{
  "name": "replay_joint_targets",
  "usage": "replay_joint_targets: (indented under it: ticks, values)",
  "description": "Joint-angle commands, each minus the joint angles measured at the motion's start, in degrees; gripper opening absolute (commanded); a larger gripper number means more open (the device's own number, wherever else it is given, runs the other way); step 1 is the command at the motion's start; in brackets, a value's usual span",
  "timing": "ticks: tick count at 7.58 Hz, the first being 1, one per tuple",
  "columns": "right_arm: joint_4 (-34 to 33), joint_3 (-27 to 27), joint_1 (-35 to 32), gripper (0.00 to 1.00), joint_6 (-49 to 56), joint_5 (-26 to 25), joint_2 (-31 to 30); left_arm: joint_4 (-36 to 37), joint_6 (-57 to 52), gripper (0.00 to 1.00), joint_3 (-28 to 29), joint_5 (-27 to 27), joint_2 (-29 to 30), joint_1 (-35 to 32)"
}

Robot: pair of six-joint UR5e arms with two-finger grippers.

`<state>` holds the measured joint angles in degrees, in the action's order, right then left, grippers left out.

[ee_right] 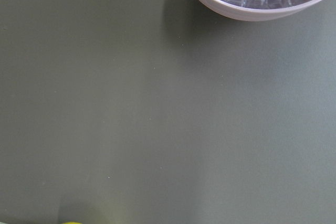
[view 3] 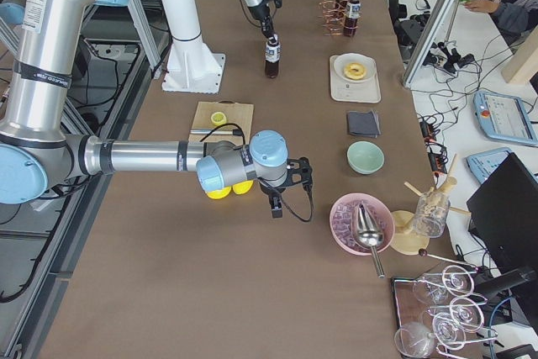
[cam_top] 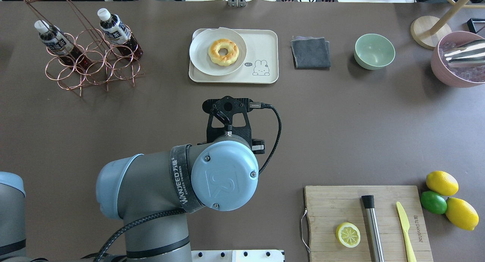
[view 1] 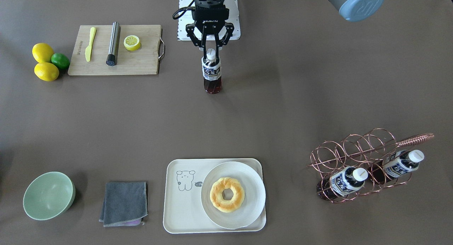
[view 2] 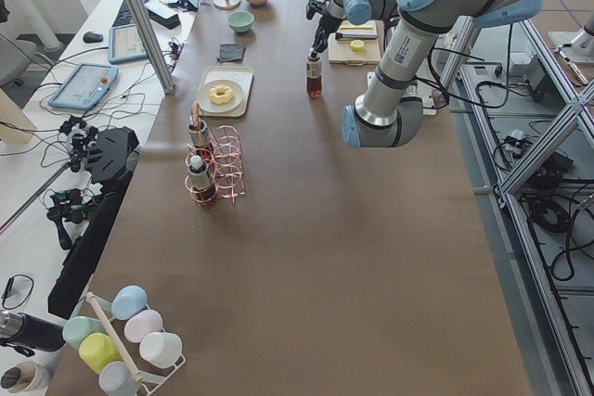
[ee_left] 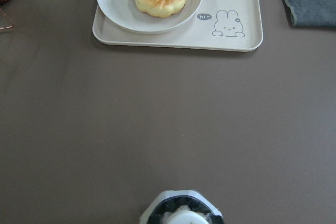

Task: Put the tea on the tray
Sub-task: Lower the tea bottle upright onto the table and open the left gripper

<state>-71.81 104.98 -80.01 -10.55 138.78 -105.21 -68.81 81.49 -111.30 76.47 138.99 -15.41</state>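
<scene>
My left gripper (view 1: pixel 211 55) is shut on the neck of a tea bottle (view 1: pixel 211 73), just under its white cap. The bottle is upright over mid-table on the robot's side, its base at or just above the surface. Its cap (ee_left: pixel 181 216) shows at the bottom edge of the left wrist view. The cream tray (view 1: pixel 184 216) lies at the far edge, straight ahead of the bottle, and shows in the left wrist view too (ee_left: pixel 236 3). A white plate (view 1: pixel 247 206) with a doughnut (view 1: pixel 227 194) fills one half of it. The cartoon half is bare. My right gripper (view 3: pixel 276 206) hangs beside the lemons; I cannot tell whether it is open.
Two more tea bottles (view 1: pixel 345 181) lie in a copper wire rack (view 1: pixel 354 156). A grey cloth (view 1: pixel 124 202) and a green bowl (view 1: pixel 49 195) sit beside the tray. A cutting board (view 1: pixel 116 50) holds a lemon half, a knife and a steel rod. A pink ice bowl (cam_top: pixel 458 61) stands at the right end.
</scene>
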Motion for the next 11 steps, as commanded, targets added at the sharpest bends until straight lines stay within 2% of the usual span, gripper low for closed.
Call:
replay_joint_targets:
  ticks: [1, 3, 4, 6, 7, 8, 9, 10, 11]
  values:
    - [0.0, 0.0, 0.0, 1.00, 0.0, 0.0, 0.0, 0.0, 0.1, 0.63, 0.1, 0.0, 0.0, 0.1]
    - [0.1, 0.5, 0.0, 1.00, -0.3, 0.0, 0.1, 0.1, 0.8, 0.78, 0.1, 0.0, 0.0, 0.2]
    - [0.0, 1.2, 0.0, 1.00, -1.2, 0.3, 1.3, 0.2, 0.8, 0.96, -0.3, 0.0, 0.0, 0.1]
    - [-0.5, 4.6, 1.5, 1.00, -11.0, 0.7, 4.9, 0.2, 0.6, 0.97, -3.4, 0.1, -0.1, -0.4]
    - [-0.6, 7.1, 4.8, 1.00, -18.4, 0.4, 7.6, 0.6, -0.3, 0.97, -5.0, 0.4, -0.5, -2.7]
    - [-0.4, 7.8, 8.1, 1.00, -25.9, 0.0, 10.9, 0.7, -5.2, 0.97, -8.1, 1.1, -3.6, -5.7]
    - [-0.5, 9.3, 11.2, 1.00, -31.2, -0.4, 13.4, 0.6, -10.3, 0.97, -10.0, 5.7, -6.6, -9.0]
    - [-0.6, 11.0, 16.4, 1.00, -40.1, -3.1, 16.1, 0.3, -12.9, 0.97, -11.6, 10.9, -9.4, -14.2]
    - [-0.7, 12.2, 21.8, 1.00, -48.5, -7.0, 19.7, 0.3, -17.3, 0.97, -14.6, 13.8, -12.2, -16.6]
